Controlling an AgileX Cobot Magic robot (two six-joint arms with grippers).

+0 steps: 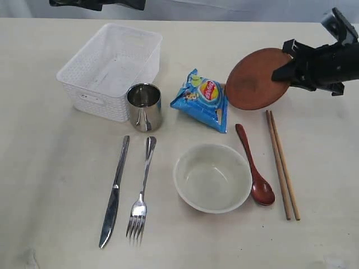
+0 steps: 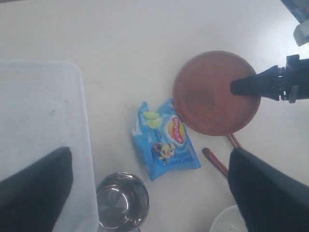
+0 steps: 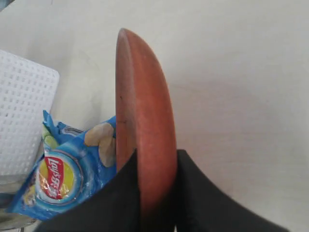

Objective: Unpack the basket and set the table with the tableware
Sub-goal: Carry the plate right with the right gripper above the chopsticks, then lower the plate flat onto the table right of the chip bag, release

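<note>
Right gripper is pinched tight on the rim of the brown plate, one finger on each face. The plate is tipped up on a slant, back and to the right of the bowl in the exterior view, just beside the chip bag. Left gripper is spread wide with nothing in it, hanging above the table way back-left of the bowl. Spoon lies just right of the bowl, with the chopsticks right of that. Fork and knife lie side by side left of the bowl. Cup stands back-left of the bowl, just beside the basket.
</note>
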